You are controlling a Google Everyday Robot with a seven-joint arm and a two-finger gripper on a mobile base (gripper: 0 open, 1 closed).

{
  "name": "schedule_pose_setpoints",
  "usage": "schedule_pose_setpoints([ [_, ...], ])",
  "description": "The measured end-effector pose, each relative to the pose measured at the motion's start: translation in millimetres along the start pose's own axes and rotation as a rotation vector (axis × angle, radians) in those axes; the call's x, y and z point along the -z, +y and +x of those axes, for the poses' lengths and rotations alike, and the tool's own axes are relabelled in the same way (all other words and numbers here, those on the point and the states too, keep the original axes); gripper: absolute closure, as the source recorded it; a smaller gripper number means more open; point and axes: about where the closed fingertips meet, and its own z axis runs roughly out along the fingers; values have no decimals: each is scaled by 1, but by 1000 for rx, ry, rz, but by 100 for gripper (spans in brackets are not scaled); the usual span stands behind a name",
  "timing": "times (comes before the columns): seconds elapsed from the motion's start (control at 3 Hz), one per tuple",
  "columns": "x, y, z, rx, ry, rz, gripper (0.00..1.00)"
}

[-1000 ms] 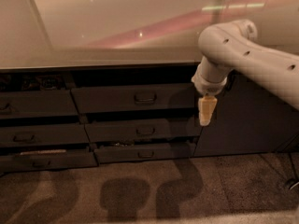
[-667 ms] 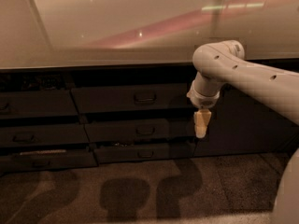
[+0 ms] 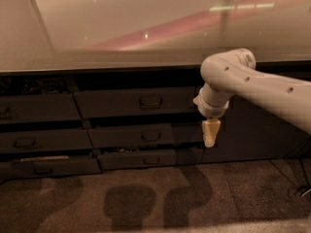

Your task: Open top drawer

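The top drawer is the wide dark front in the middle column, just under the counter, with a small loop handle at its centre. A dark gap shows above its front edge. My gripper hangs from the white arm, pointing down. It sits to the right of the drawer's right end, level with the middle drawer, and is well right of the handle. It touches nothing that I can see.
A pale countertop overhangs the drawers. More drawer fronts stand in a left column, and a lowest one sits slightly ajar. A plain cabinet door is behind the gripper. Carpet with shadows lies in front.
The arm has swung left and the gripper has dropped lower, closer to the right end of the middle drawer column. The drawers have not moved.
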Motion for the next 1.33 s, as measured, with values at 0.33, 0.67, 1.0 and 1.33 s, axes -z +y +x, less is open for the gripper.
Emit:
schedule_pose_setpoints([
  [0.33,-15,19,-9,97,-9,105,0],
  [0.67,-15,19,-9,97,-9,105,0],
  [1.0,2,-11,1,77,1,154,0],
  [1.33,25,-48,10,56,7,202,0],
])
